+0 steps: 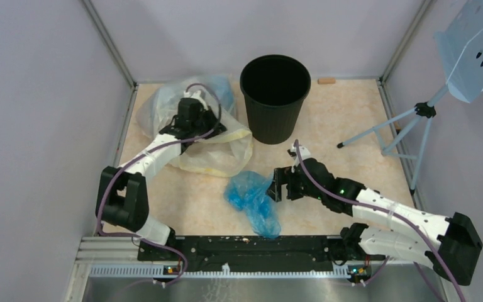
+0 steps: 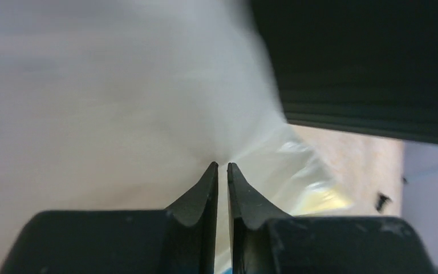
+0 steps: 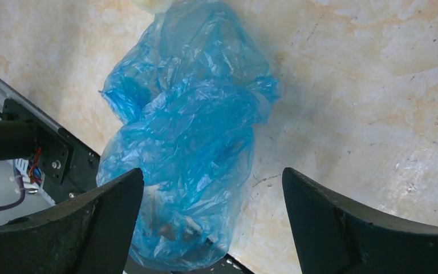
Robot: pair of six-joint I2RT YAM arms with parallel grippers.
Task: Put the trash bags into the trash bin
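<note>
Trash bag (image 3: 188, 131) laid just ahead of right claw (image 3: 212, 174), which is spread astride it; long axis along claw's reach. Left claw (image 2: 222, 166) farther off, seemingly pinched on clear bag (image 2: 302, 165).

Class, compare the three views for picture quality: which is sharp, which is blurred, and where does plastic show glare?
Left wrist: the clear bag and trash bin are a smeared blur; only the left fingers are crisp. Right wrist: the blue bag is sharp, with glossy highlights on its wrinkles; the right fingers are dark. Top external: even light, in focus.
</note>
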